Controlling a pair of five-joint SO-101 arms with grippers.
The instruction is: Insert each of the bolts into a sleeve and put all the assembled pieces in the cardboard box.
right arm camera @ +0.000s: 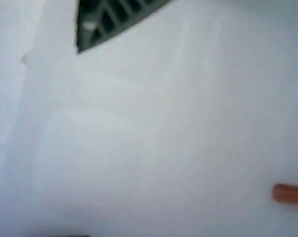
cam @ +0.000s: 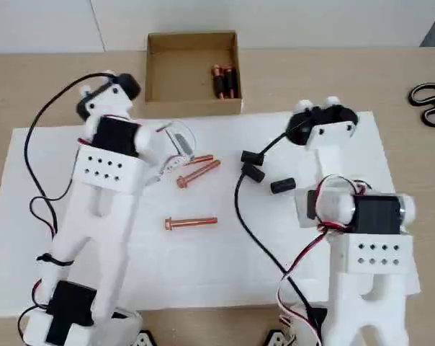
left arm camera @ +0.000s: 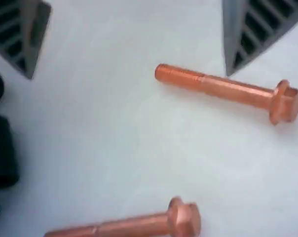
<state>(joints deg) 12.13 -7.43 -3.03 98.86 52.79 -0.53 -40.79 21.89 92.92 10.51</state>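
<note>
Three copper bolts lie on the white paper: two close together point(cam: 196, 160) point(cam: 198, 174) and one nearer the front point(cam: 191, 223). My left gripper point(cam: 176, 148) hangs open just over the upper pair. In the left wrist view its fingers point(left arm camera: 257, 29) stand wide apart, with one bolt point(left arm camera: 228, 91) by one fingertip and another bolt point(left arm camera: 134, 224) farther off. Three black sleeves point(cam: 253, 156) point(cam: 253, 172) point(cam: 283, 186) lie to the right of the bolts. My right gripper point(cam: 320, 205) hovers low beside the nearest sleeve. The cardboard box point(cam: 167, 68) holds assembled pieces point(cam: 225, 81).
Scissors point(cam: 430, 101) lie on the bare table at the far right. A black cable point(cam: 240, 209) from the right arm runs across the paper past the sleeves. The paper's front half has free room. A bolt end point(right arm camera: 289, 193) shows in the right wrist view.
</note>
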